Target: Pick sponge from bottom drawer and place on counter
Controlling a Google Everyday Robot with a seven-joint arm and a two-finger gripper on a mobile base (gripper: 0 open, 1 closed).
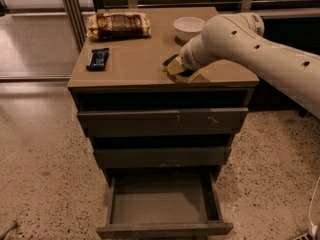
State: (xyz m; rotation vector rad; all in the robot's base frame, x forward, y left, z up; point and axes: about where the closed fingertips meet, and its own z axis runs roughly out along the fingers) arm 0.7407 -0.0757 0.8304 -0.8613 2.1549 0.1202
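The bottom drawer [160, 206] is pulled open and its flat floor shows nothing in it. The two drawers above it are pushed in. My gripper [179, 69] is down at the right front part of the tan counter [137, 59]. It is shut on the dark green sponge [170, 60], which peeks out between the tan fingers and rests at or just above the counter top. The white arm reaches in from the right and hides the rest of the sponge.
A white bowl [189, 26] stands on the counter just behind the gripper. A dark blue snack bar [97, 58] lies at the left front and a brown snack bag [118, 25] at the back left. A speckled floor surrounds the cabinet.
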